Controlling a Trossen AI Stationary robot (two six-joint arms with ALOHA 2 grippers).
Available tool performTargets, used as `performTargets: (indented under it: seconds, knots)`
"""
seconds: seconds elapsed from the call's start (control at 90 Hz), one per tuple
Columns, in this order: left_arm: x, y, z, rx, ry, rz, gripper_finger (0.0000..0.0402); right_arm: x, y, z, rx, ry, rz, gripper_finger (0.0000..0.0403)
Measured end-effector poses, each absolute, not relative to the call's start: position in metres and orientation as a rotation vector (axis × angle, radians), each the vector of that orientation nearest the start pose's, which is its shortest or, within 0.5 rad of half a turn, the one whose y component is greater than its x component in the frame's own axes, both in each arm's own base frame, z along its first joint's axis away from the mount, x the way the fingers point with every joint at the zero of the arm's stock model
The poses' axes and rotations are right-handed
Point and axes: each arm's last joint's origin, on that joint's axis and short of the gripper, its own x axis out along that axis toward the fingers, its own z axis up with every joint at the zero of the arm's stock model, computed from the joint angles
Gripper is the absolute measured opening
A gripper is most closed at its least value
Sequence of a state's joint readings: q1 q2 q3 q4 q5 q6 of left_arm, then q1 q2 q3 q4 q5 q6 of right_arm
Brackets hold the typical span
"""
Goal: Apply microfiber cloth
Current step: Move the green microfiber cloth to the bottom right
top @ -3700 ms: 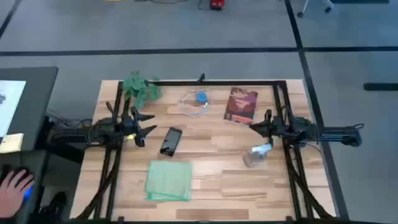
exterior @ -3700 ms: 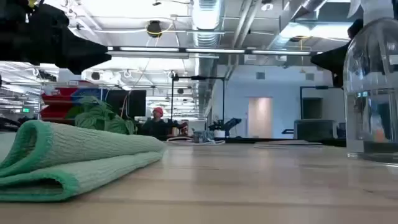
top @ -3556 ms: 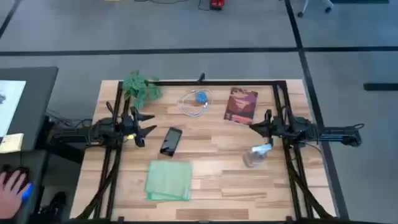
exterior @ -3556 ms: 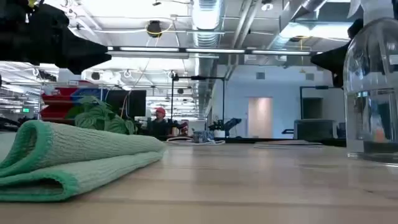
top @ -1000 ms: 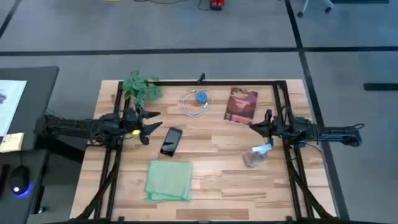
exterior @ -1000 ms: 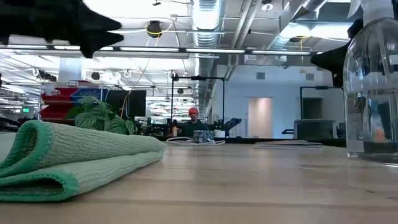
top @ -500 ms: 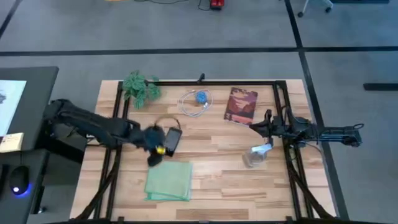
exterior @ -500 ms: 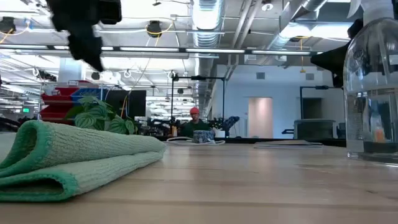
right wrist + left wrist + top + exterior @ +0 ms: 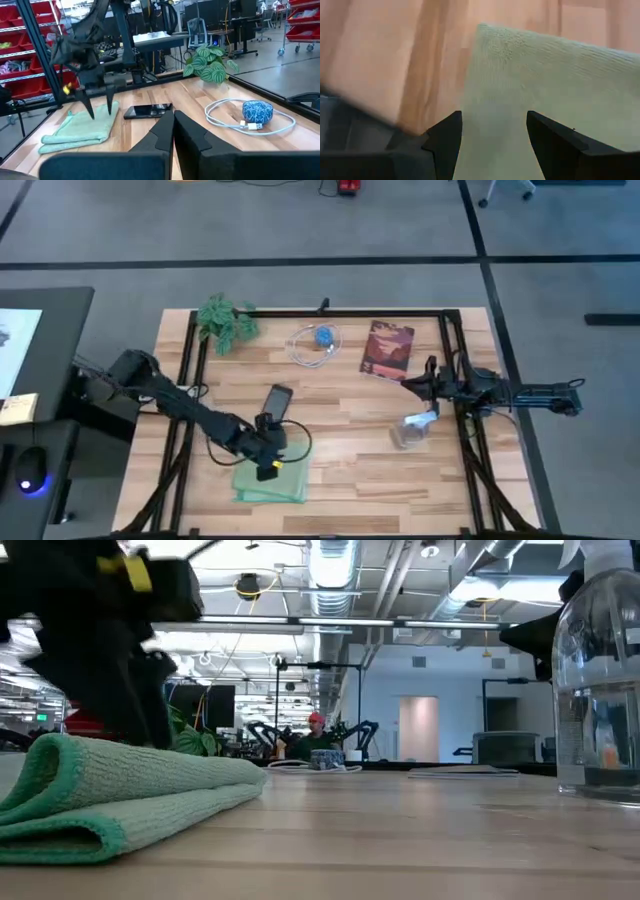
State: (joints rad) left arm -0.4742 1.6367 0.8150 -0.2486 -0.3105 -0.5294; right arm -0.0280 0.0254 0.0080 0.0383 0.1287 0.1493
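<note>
Microfiber cloth [image 9: 270,473]: pale mint green, plain, fine ribbed weave in left wrist view. Left gripper [image 9: 270,455]: black, yellow patch on body. Right gripper [image 9: 408,385]: black. Phone [image 9: 275,402]: black, glossy. Plant [image 9: 226,321]: dark green leaves, paler veins. Cable [image 9: 312,348]: white, beside blue round object [image 9: 323,336]. Book [image 9: 388,348]: dark red-brown cover. Spray bottle [image 9: 413,429]: clear, pale cap. Table [image 9: 340,480]: light wood planks, darker streaks; black frame. Bins [image 9: 30,45] at 9 o'clock in right wrist view: red.

High cam straight down on whole worktop [image 9: 350,470]. Low cam at surface level, facing room. Left wrist cam close above microfiber cloth [image 9: 555,90]; all views share it.
</note>
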Motion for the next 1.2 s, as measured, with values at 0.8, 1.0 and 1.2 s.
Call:
performTargets:
  seconds: [0.8, 1.0, 1.2]
  knots:
    - [0.371, -0.126, 0.247, -0.036, 0.473, -0.021, 0.0002, 0.098, -0.006, 0.168, 0.150, -0.033, -0.155, 0.0000]
    - [0.411, -0.119, 0.291, -0.153, 0.250, -0.218, 0.0001, 0.098, -0.006, 0.168, 0.150, -0.035, -0.155, 0.0000]
    - [0.471, -0.141, 0.288, -0.247, 0.245, -0.439, 0.0000, 0.098, -0.006, 0.168, 0.150, -0.034, -0.155, 0.0000]
